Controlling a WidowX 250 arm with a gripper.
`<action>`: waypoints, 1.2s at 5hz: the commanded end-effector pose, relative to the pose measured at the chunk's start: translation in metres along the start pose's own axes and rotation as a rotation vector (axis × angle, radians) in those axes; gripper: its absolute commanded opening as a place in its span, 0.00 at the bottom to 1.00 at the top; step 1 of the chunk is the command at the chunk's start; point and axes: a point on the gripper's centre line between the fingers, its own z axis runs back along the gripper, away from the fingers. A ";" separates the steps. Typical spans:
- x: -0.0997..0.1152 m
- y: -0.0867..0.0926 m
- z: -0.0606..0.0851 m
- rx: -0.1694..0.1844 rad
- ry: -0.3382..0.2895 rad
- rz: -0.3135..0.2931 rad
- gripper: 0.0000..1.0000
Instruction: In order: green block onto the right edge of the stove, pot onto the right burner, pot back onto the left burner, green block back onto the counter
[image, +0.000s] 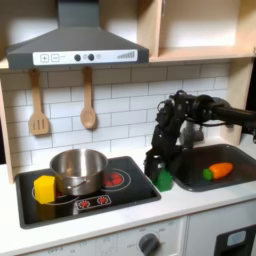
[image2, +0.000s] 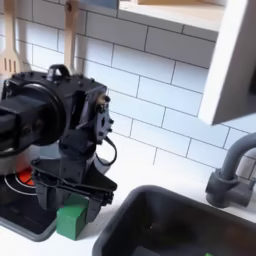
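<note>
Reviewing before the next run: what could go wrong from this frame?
1. The green block sits at the stove's right edge beside the sink; a nudge from the pincer right above it could tip it in.
2. The yellow block is close against the pot on the left burner; moving the pot may drag it.
</note>
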 end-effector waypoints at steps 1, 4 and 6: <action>-0.002 0.000 -0.003 -0.006 0.016 0.003 1.00; -0.013 -0.008 -0.004 -0.052 0.058 -0.024 1.00; -0.015 -0.003 -0.006 -0.044 0.066 -0.003 1.00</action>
